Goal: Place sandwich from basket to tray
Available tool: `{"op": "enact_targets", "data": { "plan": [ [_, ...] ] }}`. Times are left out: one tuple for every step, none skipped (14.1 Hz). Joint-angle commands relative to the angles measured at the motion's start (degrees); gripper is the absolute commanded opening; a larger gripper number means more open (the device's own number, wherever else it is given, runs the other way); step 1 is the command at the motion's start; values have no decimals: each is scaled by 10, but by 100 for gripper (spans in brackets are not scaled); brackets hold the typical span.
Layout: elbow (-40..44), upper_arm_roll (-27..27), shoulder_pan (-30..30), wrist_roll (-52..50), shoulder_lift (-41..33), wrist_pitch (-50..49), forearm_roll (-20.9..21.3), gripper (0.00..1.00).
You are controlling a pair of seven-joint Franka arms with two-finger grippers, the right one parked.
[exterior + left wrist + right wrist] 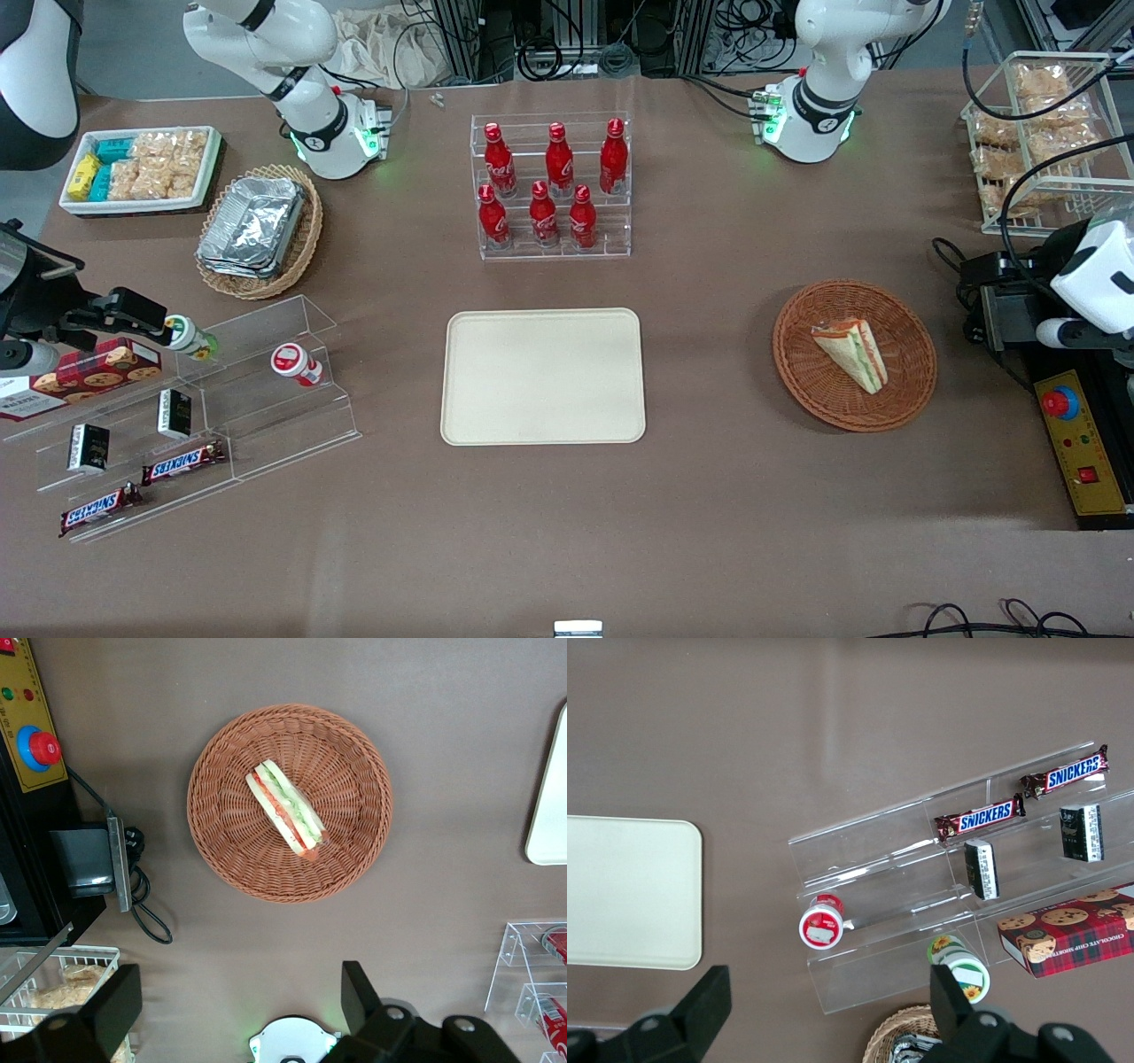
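My end effector hangs high above the desk with fingers spread wide and empty, well apart from the basket at right of centre in the front view. The sandwich lies in the basket, toward its middle. It looks light, soft and easily crushed, its clear wrap probably slippery; I judge a gentle grip across the flat bread faces best. The tray waits at frame centre.
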Motion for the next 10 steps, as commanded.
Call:
{"op": "enact_targets", "data": {
  "plan": [
    [7,-5,4,4,1,-1,6,100],
    [7,-5,4,0,2,-3,5,100],
    [7,-5,3,0,2,-3,5,100],
    [7,-6,4,0,2,-5,3,100],
    [7,-6,3,-3,2,-7,3,100],
    [5,-7,3,-14,1,-9,1,100],
    [-9,-8,2,-22,-3,-9,1,100],
    [-44,-8,2,-31,-23,3,-4,100],
    [-91,-8,2,-45,-45,31,-16,100],
    [-142,-7,3,-51,-72,67,-21,100]
  ]
}}
